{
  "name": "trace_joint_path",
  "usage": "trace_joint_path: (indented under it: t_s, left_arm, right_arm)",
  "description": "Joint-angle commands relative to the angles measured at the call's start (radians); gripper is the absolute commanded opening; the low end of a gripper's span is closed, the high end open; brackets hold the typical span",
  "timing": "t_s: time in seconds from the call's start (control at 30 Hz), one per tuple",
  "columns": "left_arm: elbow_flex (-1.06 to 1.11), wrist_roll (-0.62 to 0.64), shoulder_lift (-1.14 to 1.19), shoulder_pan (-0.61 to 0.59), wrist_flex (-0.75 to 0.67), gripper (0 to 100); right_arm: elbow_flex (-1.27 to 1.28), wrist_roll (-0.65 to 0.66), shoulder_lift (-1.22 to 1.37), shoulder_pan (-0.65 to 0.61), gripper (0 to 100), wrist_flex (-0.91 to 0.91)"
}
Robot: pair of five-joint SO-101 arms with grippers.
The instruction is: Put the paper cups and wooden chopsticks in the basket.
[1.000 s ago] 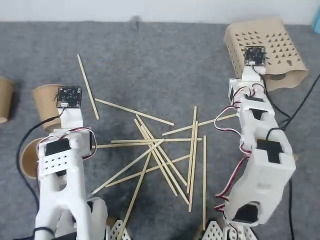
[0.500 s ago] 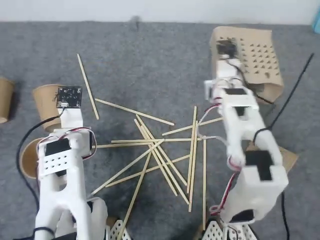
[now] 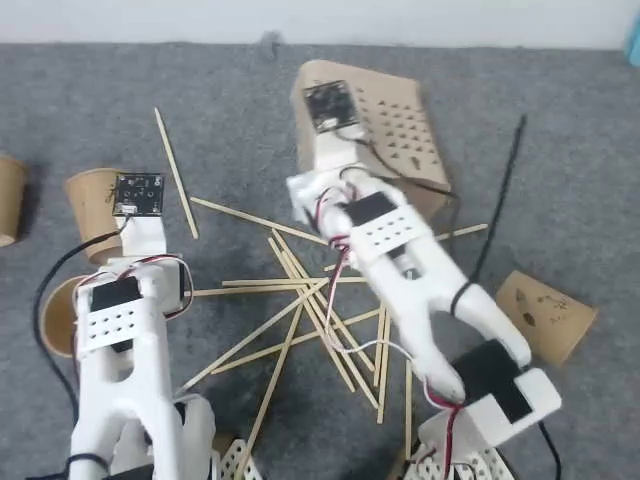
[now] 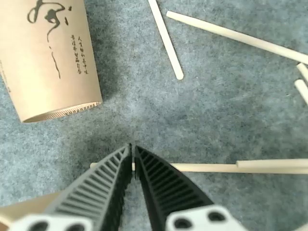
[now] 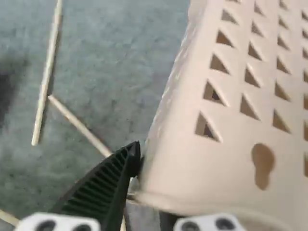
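The tan perforated basket [image 3: 385, 120] lies on its side at the back middle of the grey mat. My right gripper [image 5: 139, 166] is shut on the basket's [image 5: 231, 96] rim, one black finger [image 5: 118, 173] outside the wall and the other hidden behind it. Several wooden chopsticks [image 3: 310, 300] lie crossed in the middle. My left gripper [image 4: 133, 153] is shut, its tips over the end of one chopstick [image 4: 216, 167], with a paper cup [image 4: 48, 53] on its side just beyond. That cup [image 3: 92, 208] lies at the left beside two more cups [image 3: 52, 315] [image 3: 8, 198]. A fourth cup [image 3: 545, 315] lies at the right.
My right arm [image 3: 400, 250] stretches diagonally over the chopstick pile, from the front right to the basket. Its black cable [image 3: 495, 220] trails across the mat at the right. My left arm [image 3: 120, 320] stands over the left cups. A white wall edges the mat at the back.
My right arm has swung left and dragged the basket with it from the back right corner to the back middle, uncovering the cup at the right. The left arm has not moved.
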Motion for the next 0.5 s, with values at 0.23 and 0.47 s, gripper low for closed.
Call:
trace_joint_path:
  t_s: [0.23,0.47]
  left_arm:
    - [0.005,-0.008,-0.005,-0.009,-0.011,1]
    - [0.005,-0.008,-0.005,-0.008,-0.011,1]
  right_arm:
    - [-0.069,-0.009,0.194,-0.024,13.2,-0.17]
    - [-0.267,-0.009,0.251,-0.079,27.9,-0.039]
